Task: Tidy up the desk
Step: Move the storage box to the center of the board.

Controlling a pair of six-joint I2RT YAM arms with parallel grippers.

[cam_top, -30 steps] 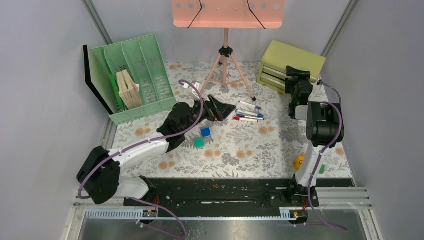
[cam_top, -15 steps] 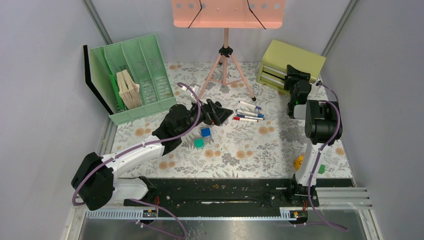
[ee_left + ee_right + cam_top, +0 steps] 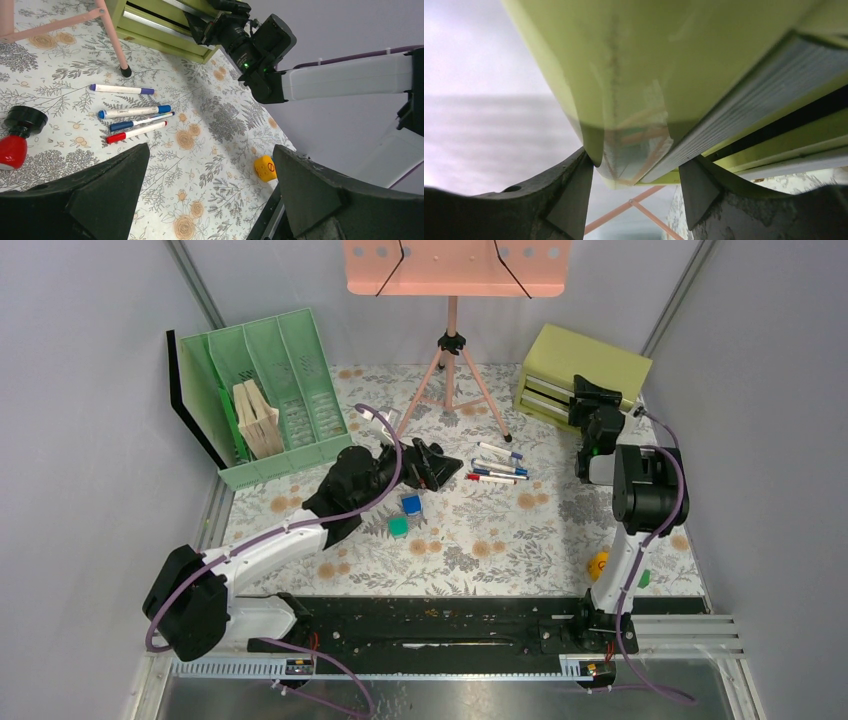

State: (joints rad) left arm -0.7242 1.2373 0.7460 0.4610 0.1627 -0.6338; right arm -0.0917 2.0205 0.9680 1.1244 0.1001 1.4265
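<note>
My left pincer gapes wide and empty above the desk, which fills mid-frame. It has pulled back slightly leftward. My right pincer, upper right, has edged up to straddle the chest; whether it grips, I cannot tell.

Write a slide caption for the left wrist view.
Open left gripper over the desk; four markers ahead, right arm at drawers.

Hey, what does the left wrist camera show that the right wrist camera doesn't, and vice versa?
Only left wrist: four markers, a yellow cube, a red black-capped item, the right arm. Only right wrist: right fingers flanking an edge of the green drawers, close up. Both: the drawers, pink stand leg, floral desk.
</note>
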